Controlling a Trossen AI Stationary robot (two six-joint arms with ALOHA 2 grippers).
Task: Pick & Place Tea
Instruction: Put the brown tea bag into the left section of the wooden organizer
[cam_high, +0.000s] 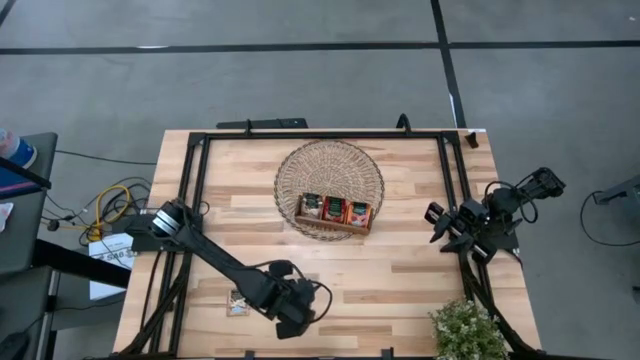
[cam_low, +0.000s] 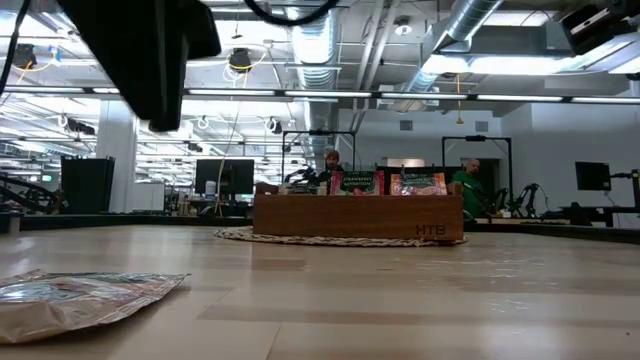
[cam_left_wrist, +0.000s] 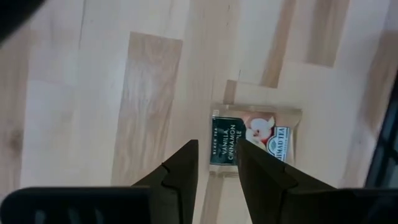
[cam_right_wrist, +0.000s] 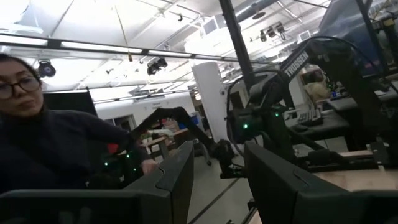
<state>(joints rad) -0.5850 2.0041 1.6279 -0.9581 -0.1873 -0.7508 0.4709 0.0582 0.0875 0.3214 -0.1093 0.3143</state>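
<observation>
One tea sachet (cam_left_wrist: 255, 138) is lying loose on the worktop (cam_high: 400, 280), low left in the high view, under the left gripper (cam_left_wrist: 216, 163), whose fingers are being held narrowly apart and empty. Three sachets (cam_high: 335, 210) are already being kept in the tray (cam_high: 332, 226) at centre. The right gripper (cam_right_wrist: 217, 163), parted and empty, is waiting at the right edge.

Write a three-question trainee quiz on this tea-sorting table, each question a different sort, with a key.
1. True or false: the loose tea sachet on the table lies flat, not yet gripped by the left gripper.
2. How many compartments of the wooden tray show sachets? A) one B) two C) three
3. Fill in: the tray sits on a round woven ___.

Key:
1. True; the open fingers hover above it.
2. C
3. mat

The right gripper waits open at the table's right edge.
</observation>
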